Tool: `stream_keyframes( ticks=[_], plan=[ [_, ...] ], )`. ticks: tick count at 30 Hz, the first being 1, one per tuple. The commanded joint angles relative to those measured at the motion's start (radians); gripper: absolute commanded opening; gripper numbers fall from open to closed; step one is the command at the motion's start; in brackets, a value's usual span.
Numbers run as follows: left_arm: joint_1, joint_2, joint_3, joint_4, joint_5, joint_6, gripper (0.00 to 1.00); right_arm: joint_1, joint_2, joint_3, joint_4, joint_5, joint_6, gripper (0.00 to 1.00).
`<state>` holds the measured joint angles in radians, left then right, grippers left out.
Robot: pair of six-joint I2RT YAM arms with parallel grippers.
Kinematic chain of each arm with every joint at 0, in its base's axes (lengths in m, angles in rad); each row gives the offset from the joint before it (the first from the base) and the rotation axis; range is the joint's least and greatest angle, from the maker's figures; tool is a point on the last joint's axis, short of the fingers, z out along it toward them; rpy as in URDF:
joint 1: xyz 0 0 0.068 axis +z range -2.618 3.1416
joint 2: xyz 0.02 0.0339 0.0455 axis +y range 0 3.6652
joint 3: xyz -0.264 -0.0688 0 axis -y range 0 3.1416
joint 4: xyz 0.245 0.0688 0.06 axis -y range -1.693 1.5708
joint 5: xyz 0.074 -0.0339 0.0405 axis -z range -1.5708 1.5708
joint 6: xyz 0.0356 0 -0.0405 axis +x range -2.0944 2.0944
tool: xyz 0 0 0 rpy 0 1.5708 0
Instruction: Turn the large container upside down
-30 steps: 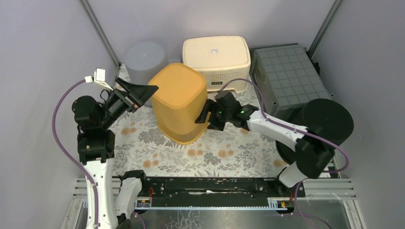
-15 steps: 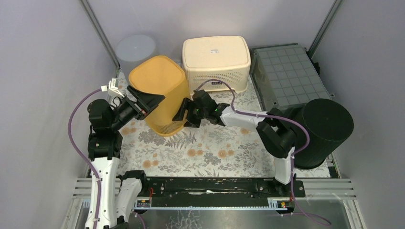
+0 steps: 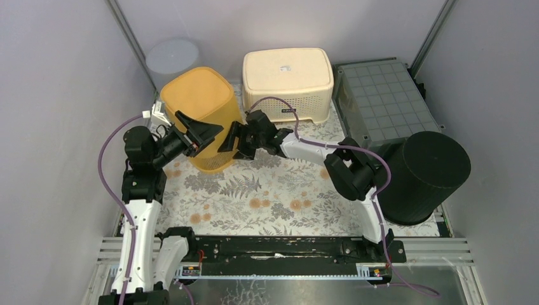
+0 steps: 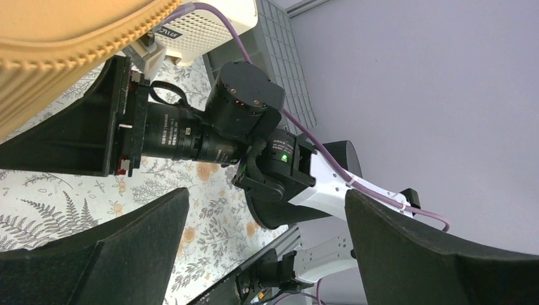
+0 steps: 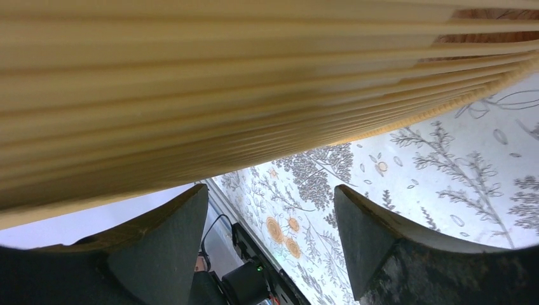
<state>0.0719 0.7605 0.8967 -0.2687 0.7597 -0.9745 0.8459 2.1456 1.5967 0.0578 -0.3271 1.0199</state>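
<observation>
The large container (image 3: 196, 113) is a yellow-orange ribbed bin at the back left of the mat, standing upside down with its closed base up and its rim down. My left gripper (image 3: 202, 132) is open at its front left wall, with nothing between the fingers. My right gripper (image 3: 231, 142) is open against its right wall near the rim. In the left wrist view the container (image 4: 57, 44) fills the top left corner above the open left gripper (image 4: 265, 192). In the right wrist view the ribbed wall of the container (image 5: 222, 82) hangs just above the open right gripper (image 5: 270, 188).
A cream basket (image 3: 287, 79) stands upside down at the back centre, beside a grey crate (image 3: 384, 101) at the back right. A black cylindrical bin (image 3: 426, 175) stands at the right. A grey cylinder (image 3: 171, 56) sits in the back left corner. A floral mat (image 3: 279, 197) covers the table.
The container has moved back and to the left, the right gripper travelling with it. The grey cylinder has shifted further into the back left corner. The right arm has stretched out leftward.
</observation>
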Motion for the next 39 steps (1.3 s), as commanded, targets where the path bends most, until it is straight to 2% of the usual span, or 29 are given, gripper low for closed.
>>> stream_keyframes(
  ticks=[1, 5, 10, 12, 18, 22, 25, 30, 39],
  plan=[
    [-0.006, 0.029, 0.015, 0.06, 0.034, 0.025, 1.0, -0.061, -0.011, 0.049, -0.004, -0.05, -0.051, 0.8],
    [-0.006, 0.059, 0.048, 0.013, 0.025, 0.062, 1.0, -0.12, -0.12, 0.017, -0.088, -0.045, -0.135, 0.81],
    [-0.007, 0.062, 0.048, -0.003, -0.004, 0.077, 1.0, -0.184, -0.292, 0.006, -0.277, 0.017, -0.294, 0.84],
    [-0.006, 0.063, 0.026, 0.016, -0.008, 0.071, 1.0, -0.204, -0.356, 0.0, -0.368, 0.08, -0.347, 0.84],
    [-0.01, 0.102, -0.022, 0.032, -0.018, 0.092, 1.0, -0.249, -0.612, -0.097, -0.644, 0.395, -0.465, 0.87],
    [-0.047, 0.127, -0.036, 0.047, -0.045, 0.093, 1.0, -0.331, -0.763, -0.211, -0.688, 0.428, -0.484, 0.88],
    [-0.098, 0.131, -0.027, 0.047, -0.069, 0.083, 1.0, -0.376, -0.849, -0.242, -0.728, 0.482, -0.503, 0.89],
    [-0.253, 0.128, 0.004, 0.048, -0.17, 0.063, 1.0, -0.418, -0.956, -0.292, -0.772, 0.571, -0.527, 0.92],
    [-0.562, 0.237, 0.022, 0.068, -0.363, 0.058, 1.0, -0.508, -0.99, -0.406, -0.726, 0.497, -0.531, 0.92]
  ],
)
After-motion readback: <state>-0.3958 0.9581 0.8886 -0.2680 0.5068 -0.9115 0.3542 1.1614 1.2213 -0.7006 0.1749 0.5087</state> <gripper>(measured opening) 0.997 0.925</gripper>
